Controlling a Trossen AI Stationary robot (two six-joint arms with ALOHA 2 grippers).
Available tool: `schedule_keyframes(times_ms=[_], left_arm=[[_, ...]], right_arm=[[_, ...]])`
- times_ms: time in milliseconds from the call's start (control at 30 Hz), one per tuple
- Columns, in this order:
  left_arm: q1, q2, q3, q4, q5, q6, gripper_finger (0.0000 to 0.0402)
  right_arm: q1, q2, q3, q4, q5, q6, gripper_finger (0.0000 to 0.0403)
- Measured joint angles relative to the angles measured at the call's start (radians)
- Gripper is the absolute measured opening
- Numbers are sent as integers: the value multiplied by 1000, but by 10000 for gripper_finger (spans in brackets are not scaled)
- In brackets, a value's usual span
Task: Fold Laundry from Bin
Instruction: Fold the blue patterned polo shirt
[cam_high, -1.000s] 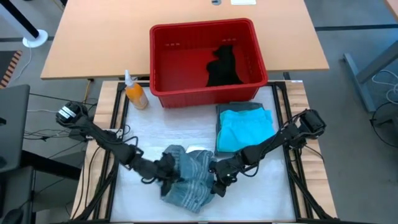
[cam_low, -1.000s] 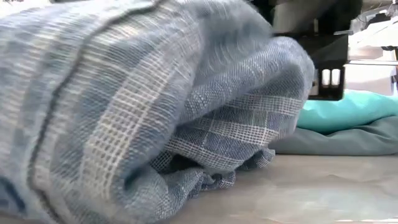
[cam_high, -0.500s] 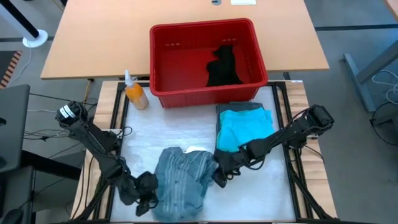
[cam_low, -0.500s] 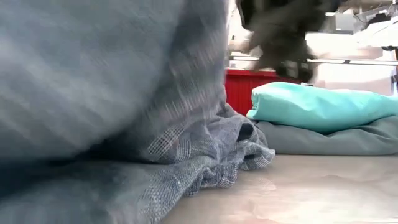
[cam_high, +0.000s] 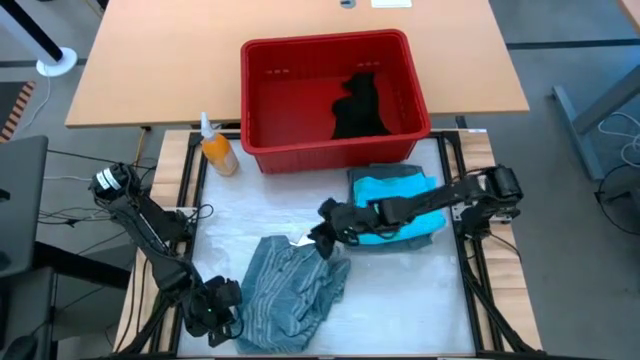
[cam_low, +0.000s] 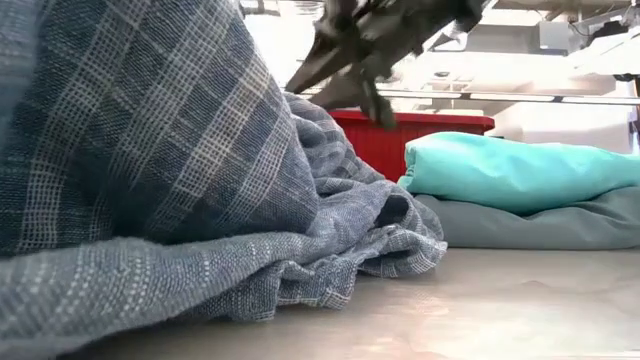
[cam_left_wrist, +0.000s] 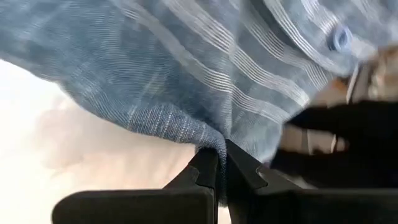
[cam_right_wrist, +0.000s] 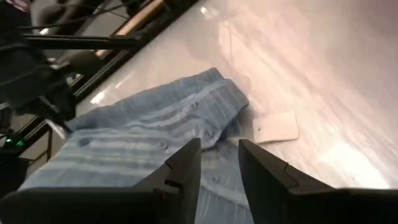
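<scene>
Your left pincer (cam_left_wrist: 219, 163) is clamped on the striped shirt's (cam_high: 290, 292) edge. Your right pincer (cam_high: 323, 232) hangs parted and empty just above the shirt's far end.

The striped button shirt (cam_high: 290, 298) lay crumpled in a loose heap at the near middle of the table, blue-grey with pale woven lines, its button placket uppermost and a white label showing at its far edge. In the low view its folds rose in a high mound. The turquoise garment (cam_high: 398, 208) lay folded flat on top of the folded grey-green garment (cam_high: 385, 175), the pair stacked just in front of the bin. The bin (cam_high: 262, 115), red with slotted sides, stood upright at the far side of the table. The black garment (cam_high: 360, 108) lay bunched inside it, towards its right-hand side.
</scene>
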Motion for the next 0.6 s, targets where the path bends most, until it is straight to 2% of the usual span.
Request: schedule_keyframes(times_ms=[100, 200, 467, 600], left_arm=[[-12, 0, 0, 7, -8, 9, 10], [-41, -3, 0, 7, 1, 52, 36], [-81, -77, 0, -136, -25, 45, 155], [-80, -155, 0, -200, -48, 122, 207]], right_arm=[[-28, 52, 48, -74, -108, 54, 158], [-45, 103, 77, -155, -219, 138, 173], [-29, 169, 93, -169, -216, 163, 180], [-30, 158, 92, -193, -236, 309, 180]])
